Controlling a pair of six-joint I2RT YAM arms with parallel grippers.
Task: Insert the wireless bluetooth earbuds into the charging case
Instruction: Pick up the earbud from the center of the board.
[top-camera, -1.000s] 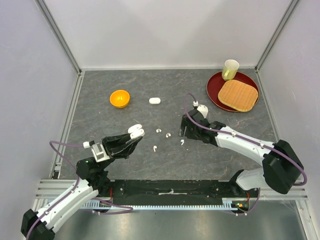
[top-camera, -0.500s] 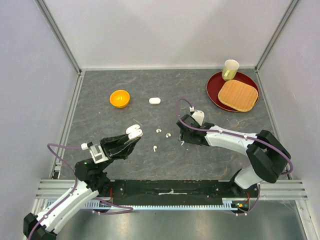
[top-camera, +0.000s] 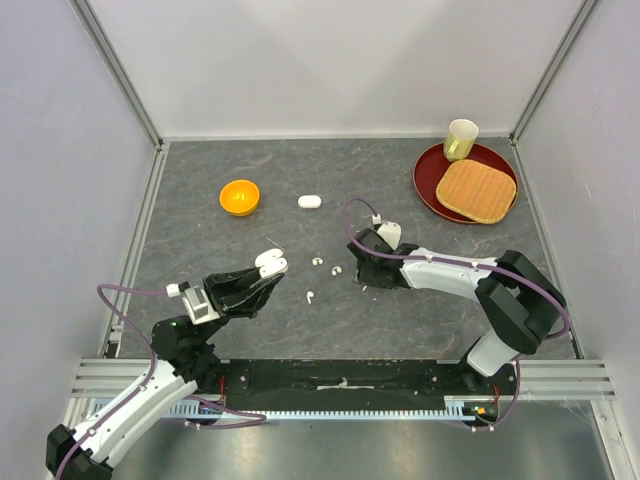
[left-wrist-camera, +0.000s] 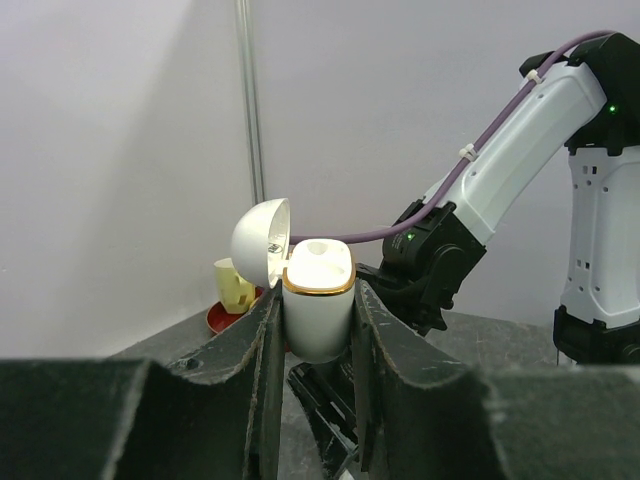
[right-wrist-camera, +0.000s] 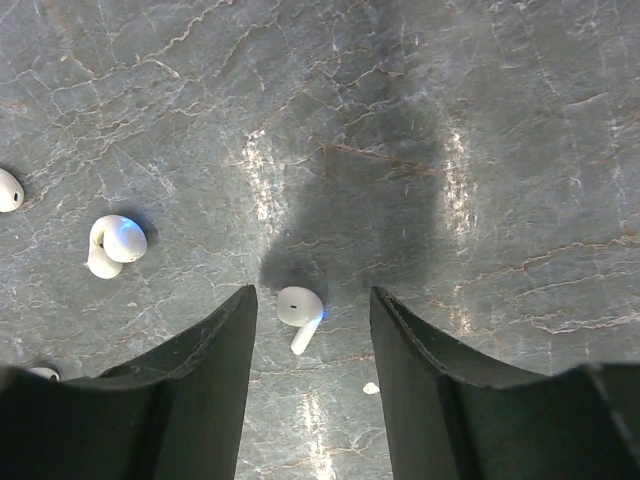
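Observation:
My left gripper (top-camera: 262, 272) is shut on a small white charging case (left-wrist-camera: 318, 310) with a gold rim, held upright above the table with its lid (left-wrist-camera: 258, 240) hinged open; the case also shows in the top view (top-camera: 270, 263). My right gripper (right-wrist-camera: 313, 320) is open and low over the table, its fingers on either side of one white earbud (right-wrist-camera: 300, 308) without touching it. A second earbud (right-wrist-camera: 115, 243) lies to its left. In the top view the right gripper (top-camera: 360, 278) is at mid-table, with three more earbuds (top-camera: 318, 262), (top-camera: 337, 270), (top-camera: 310, 296) to its left.
A second, closed white case (top-camera: 309, 201) lies farther back at centre. An orange bowl (top-camera: 239, 197) stands at the back left. A red plate (top-camera: 432, 175) at the back right carries a woven mat (top-camera: 476, 190) and a pale cup (top-camera: 461, 139).
My right gripper has moved down until its open fingers straddle the earbud. My left gripper has barely moved, still holding the open case.

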